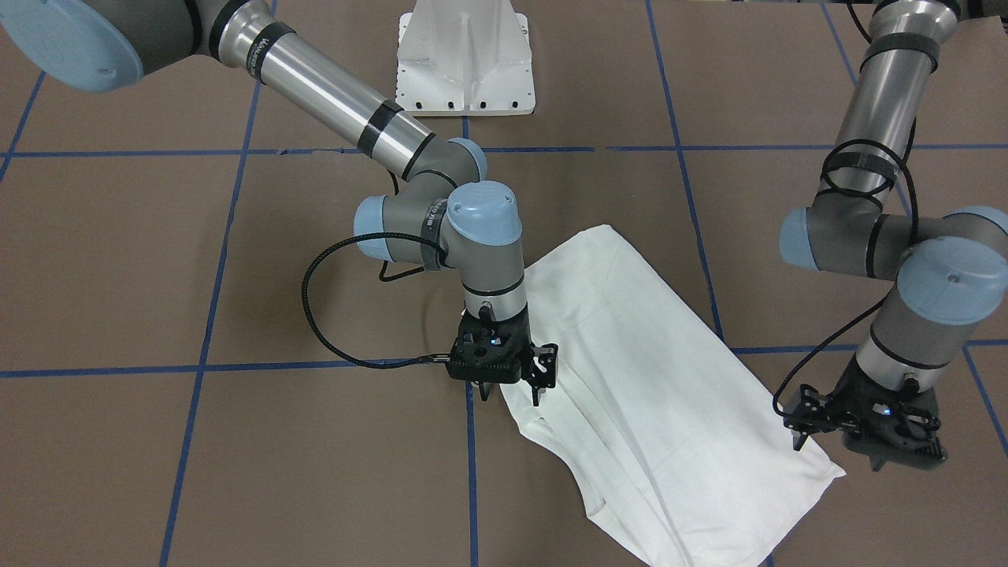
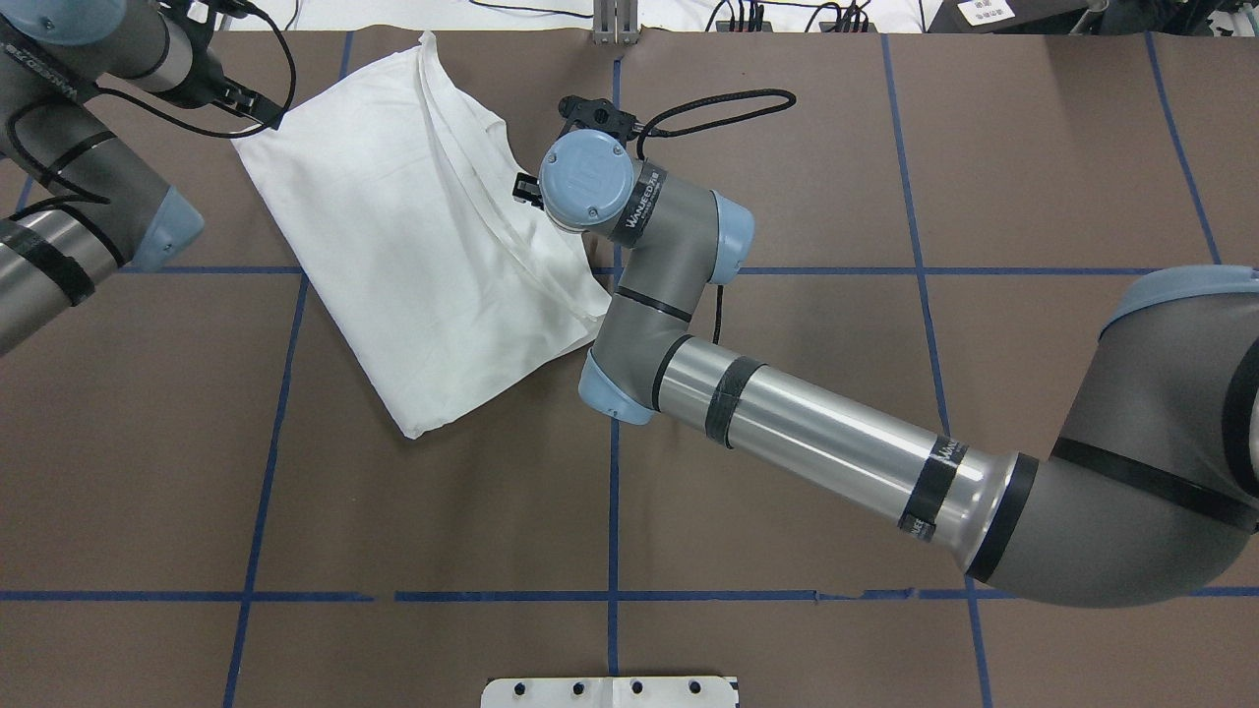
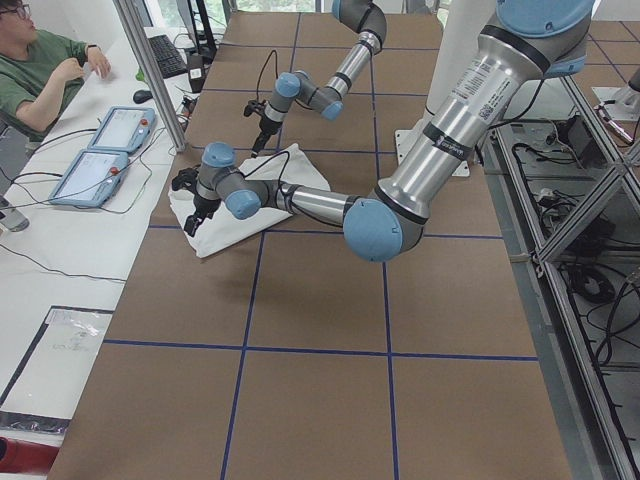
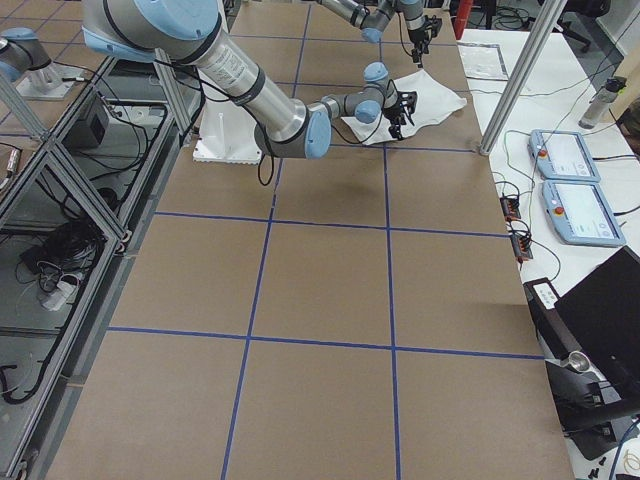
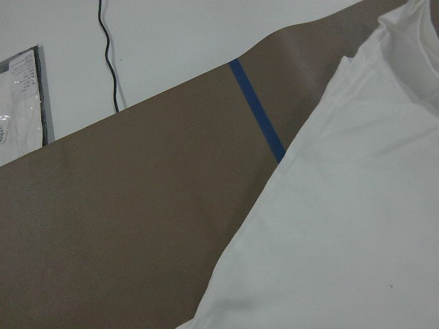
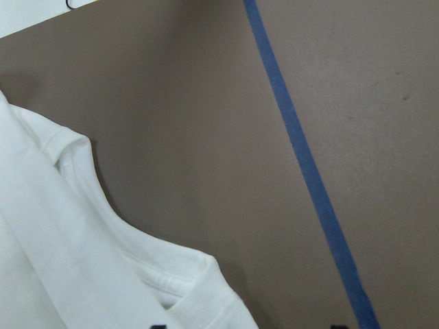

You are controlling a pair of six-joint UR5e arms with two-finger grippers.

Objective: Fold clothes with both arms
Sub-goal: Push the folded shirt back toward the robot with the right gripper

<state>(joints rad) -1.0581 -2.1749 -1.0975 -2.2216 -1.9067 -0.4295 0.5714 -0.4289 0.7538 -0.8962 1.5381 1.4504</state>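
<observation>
We log right gripper [image 1: 510, 390] spread open at the shirt [image 1: 654, 394] edge, left gripper [image 1: 799, 437] wide open at the left corner; shallow pinch might lift one layer.

The right arm [image 1: 331, 102] reaches far out with its elbow bent and its wrist angled downward. The right tool [image 1: 512, 387] hangs low, fingers spread apart. The left arm [image 1: 874, 118] bends at the wrist, and the left tool [image 1: 799, 437] tilts downward, its fingers wide open.
</observation>
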